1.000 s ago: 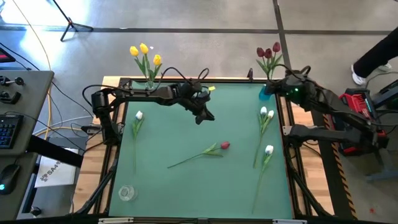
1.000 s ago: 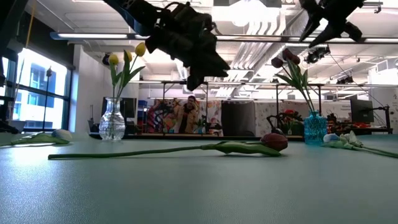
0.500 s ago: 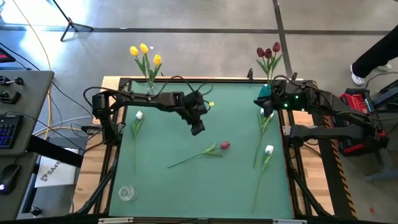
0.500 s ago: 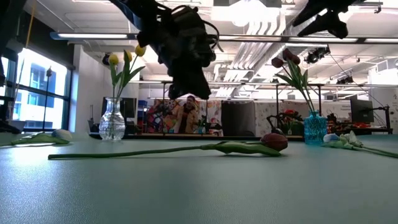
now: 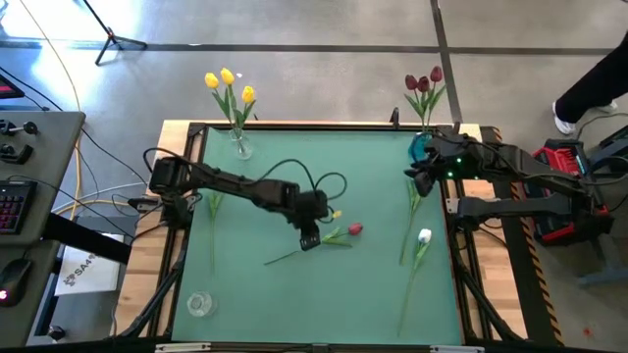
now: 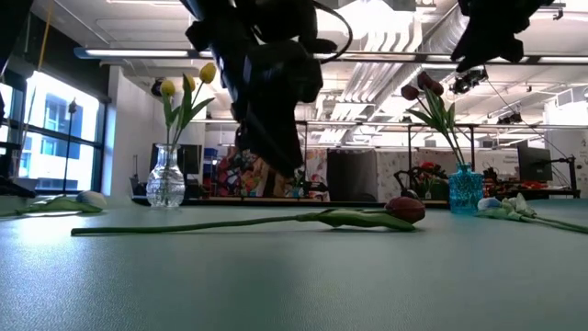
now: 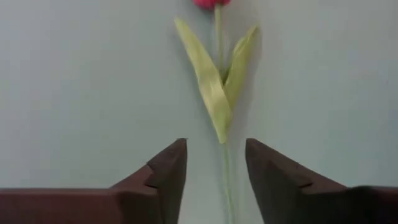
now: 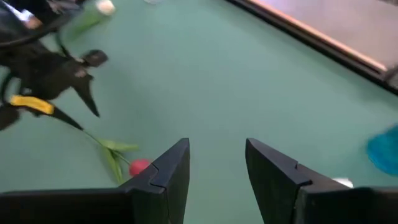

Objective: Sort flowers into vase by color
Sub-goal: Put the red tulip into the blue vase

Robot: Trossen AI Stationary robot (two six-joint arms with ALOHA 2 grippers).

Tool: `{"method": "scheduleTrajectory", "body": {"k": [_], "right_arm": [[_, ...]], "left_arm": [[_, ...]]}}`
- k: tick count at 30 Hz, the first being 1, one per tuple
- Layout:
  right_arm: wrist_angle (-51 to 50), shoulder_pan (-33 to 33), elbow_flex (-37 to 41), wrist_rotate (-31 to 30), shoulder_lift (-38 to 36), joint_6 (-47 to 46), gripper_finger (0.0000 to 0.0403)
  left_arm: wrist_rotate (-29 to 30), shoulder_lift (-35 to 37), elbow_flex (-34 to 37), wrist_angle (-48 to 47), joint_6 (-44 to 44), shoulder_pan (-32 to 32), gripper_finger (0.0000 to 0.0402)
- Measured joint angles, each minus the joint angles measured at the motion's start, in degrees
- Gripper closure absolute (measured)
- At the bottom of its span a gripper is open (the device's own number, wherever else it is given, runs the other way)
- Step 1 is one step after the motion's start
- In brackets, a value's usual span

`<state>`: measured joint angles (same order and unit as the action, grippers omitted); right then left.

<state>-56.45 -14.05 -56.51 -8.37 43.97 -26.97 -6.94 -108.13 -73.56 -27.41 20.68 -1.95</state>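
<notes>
Right pincer [image 8: 216, 163] hangs over the green tabletop [image 8: 236, 81], its two dark fingers [image 8: 166, 171] parted with bare mat showing between them. Farther off, the left pincer [image 8: 93, 106] points down over a red tulip [image 8: 138, 166] lying flat, green leaves spread just beside the head. A yellow tag [image 8: 31, 104] shows on that arm. A blue vase [image 8: 384, 149] sits near the tabletop's wooden edge [image 8: 323, 34].
</notes>
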Motion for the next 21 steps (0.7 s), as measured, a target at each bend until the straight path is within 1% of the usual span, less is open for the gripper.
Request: {"method": "scheduleTrajectory", "body": {"k": [3,5,11,14,17,19,21], "right_arm": [[-1.0,0.8,0.0,0.6,-0.2,-1.3,0.0258],[-1.4,2.1,0.0,0.6,-0.4,-2.6,0.0258],[-1.4,6.5,0.0,-0.1,-0.5,-8.1,0.0258],[-1.3,9.2,0.0,-0.6,-0.6,-12.2,0.0258],[-1.2,12.4,0.0,-0.6,-0.5,-16.9,0.0258],[-1.1,14.7,0.0,-1.3,-0.5,-19.6,0.0258],[-1.1,17.2,0.0,-3.6,-0.5,-22.0,0.0258]], "left_arm": [[0.0,-1.8,0.0,1.2,0.2,-1.4,0.0227],[0.0,-3.0,0.0,1.9,0.3,-2.0,0.0221],[0.2,-7.1,0.0,1.6,-0.8,-2.7,0.0218],[-0.9,-8.1,-0.3,2.1,0.0,-2.8,0.022],[-0.7,-8.3,-0.2,2.0,-0.2,-3.0,0.0239],[-0.1,-8.3,-0.2,2.0,-1.2,-3.0,0.0261],[0.5,-8.4,-0.2,2.0,-2.5,-2.9,0.0289]]}}
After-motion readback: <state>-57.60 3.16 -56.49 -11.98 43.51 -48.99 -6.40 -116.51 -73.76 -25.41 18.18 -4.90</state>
